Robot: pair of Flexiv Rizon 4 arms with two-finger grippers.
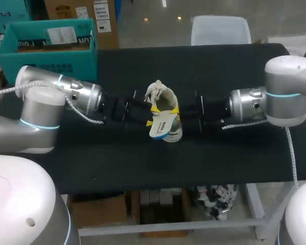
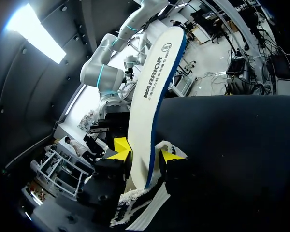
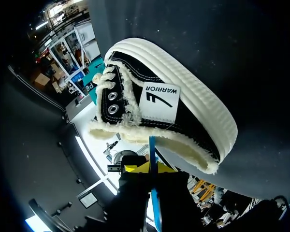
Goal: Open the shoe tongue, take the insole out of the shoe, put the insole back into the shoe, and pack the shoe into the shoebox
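The insole [image 1: 160,127], white on top with a blue edge, sticks up out of the shoe [image 1: 166,99] just below the centre of the head view, its free end tilted toward the lower edge of the frame. The shoe is a black-and-white high-top with fleecy lining, and it sits in the middle of the black table [image 1: 143,163].

The left gripper [image 1: 151,115] comes in from the left of the frame to the shoe's opening. In the left wrist view its fingers [image 2: 120,151] stand moderately apart with the insole [image 2: 154,82] rising between them. Both yellow tips are still closing on it, one on the white-face side and one on the blue-edge side. Fleecy lining [image 2: 135,198] shows around and under the left gripper [image 2: 144,153].

The right gripper [image 1: 179,113] meets the shoe from the right side. In the right wrist view its tips are almost together, pinching the thin blue edge of the insole [image 3: 152,150], which runs between them. The shoe [image 3: 183,111] lies just ahead of the right gripper [image 3: 151,168], upright.

A teal shoebox [image 1: 51,66] stands open at the upper left of the frame, well apart from the shoe.
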